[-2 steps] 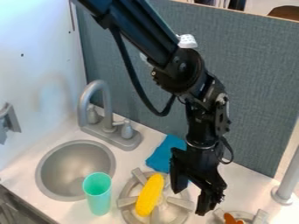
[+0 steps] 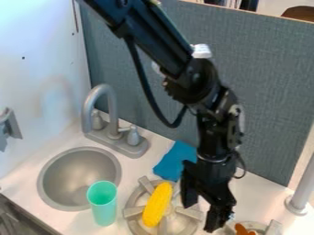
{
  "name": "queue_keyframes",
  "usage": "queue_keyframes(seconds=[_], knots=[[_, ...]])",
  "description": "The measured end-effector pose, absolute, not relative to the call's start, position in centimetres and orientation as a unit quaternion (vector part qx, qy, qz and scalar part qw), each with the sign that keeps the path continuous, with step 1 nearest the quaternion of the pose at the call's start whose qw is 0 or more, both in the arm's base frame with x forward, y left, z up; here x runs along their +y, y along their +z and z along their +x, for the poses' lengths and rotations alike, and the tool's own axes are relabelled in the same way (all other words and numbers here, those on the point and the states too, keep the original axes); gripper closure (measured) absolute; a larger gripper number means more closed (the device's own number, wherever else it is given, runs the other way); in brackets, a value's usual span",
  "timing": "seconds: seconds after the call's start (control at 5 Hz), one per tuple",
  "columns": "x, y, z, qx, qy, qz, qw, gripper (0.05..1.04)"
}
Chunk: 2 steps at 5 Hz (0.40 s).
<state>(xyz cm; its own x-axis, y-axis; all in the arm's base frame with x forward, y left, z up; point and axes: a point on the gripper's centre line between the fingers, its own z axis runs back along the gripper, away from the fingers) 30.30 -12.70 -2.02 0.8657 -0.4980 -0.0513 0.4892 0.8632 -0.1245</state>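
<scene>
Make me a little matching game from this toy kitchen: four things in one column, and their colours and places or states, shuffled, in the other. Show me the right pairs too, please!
Things:
1. Corn cob
2. Cup
3. Cloth
4. Gripper

Colours and places or states:
A. Mint green, standing upright
B. Black, with its fingers apart
C. Yellow, lying on the burner
D. Blue, lying on the counter behind the burner

Right pairs: 1-C, 2-A, 3-D, 4-B
</scene>
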Motion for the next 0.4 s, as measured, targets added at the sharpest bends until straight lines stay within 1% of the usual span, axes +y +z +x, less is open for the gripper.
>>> queue_keyframes(seconds=[0.2,0.4], knots=[[-16.4,-2.3,30.8,0.047,-0.36,-0.047,0.931,0.082],[-18.6,-2.2,31.2,0.022,-0.447,-0.013,0.894,0.082]])
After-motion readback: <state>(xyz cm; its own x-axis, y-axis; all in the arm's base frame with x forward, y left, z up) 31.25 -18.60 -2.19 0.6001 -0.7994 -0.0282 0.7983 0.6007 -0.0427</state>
